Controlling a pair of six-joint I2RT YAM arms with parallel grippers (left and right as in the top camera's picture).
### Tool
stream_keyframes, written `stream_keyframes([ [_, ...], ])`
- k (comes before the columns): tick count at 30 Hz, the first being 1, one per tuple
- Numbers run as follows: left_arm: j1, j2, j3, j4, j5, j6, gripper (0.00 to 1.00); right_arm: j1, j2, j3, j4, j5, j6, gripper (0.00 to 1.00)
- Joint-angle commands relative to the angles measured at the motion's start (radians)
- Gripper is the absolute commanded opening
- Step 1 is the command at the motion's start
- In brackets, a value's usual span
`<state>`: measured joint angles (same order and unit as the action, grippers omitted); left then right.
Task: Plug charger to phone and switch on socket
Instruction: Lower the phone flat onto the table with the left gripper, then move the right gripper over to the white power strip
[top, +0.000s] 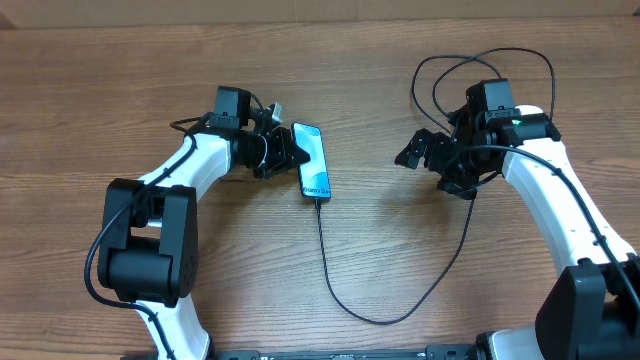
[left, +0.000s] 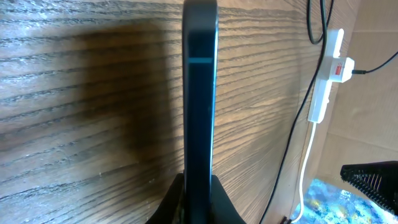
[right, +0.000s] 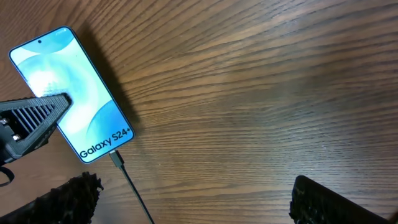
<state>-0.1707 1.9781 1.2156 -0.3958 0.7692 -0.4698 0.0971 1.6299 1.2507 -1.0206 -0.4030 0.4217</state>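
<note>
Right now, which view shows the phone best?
Right wrist: the phone fills a corner face up, with the screen lit, the lettering legible and the charger tip at its bottom edge. Overhead shows the whole phone, but small. Left wrist shows only its thin side edge, close up.

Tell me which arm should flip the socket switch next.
Right. The charger is already in the phone, which the left hand grips; the right hand is open, free, and nearer the socket.
</note>
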Motion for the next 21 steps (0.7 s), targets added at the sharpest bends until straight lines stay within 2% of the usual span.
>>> stream_keyframes([
  [1,-0.027,0.057,-0.005,0.005,0.036,-0.010,0.06,-0.001,-0.012,-0.004,0.003,0.006,-0.004,0.98],
  [4,-0.026,0.109,-0.005,0.028,0.083,-0.009,0.04,-0.001,-0.012,-0.004,-0.003,0.006,-0.005,0.98],
  [7,-0.026,0.126,-0.005,0.034,0.064,-0.008,0.12,-0.001,-0.012,-0.004,-0.003,0.006,-0.004,0.98],
  [10,-0.026,0.126,-0.005,0.035,0.057,-0.002,0.16,-0.001,-0.012,-0.004,-0.003,0.006,-0.005,0.99],
  [11,-0.025,0.126,-0.005,0.036,0.058,-0.002,0.24,-0.001,-0.012,-0.004,-0.003,0.006,-0.005,0.99],
  [17,-0.024,0.126,-0.004,0.034,0.005,-0.002,0.38,-0.001,-0.012,-0.005,-0.007,0.007,-0.008,1.00],
  [21,-0.024,0.126,-0.004,0.028,-0.002,-0.002,0.64,-0.001,-0.012,-0.015,-0.009,0.010,-0.008,1.00],
])
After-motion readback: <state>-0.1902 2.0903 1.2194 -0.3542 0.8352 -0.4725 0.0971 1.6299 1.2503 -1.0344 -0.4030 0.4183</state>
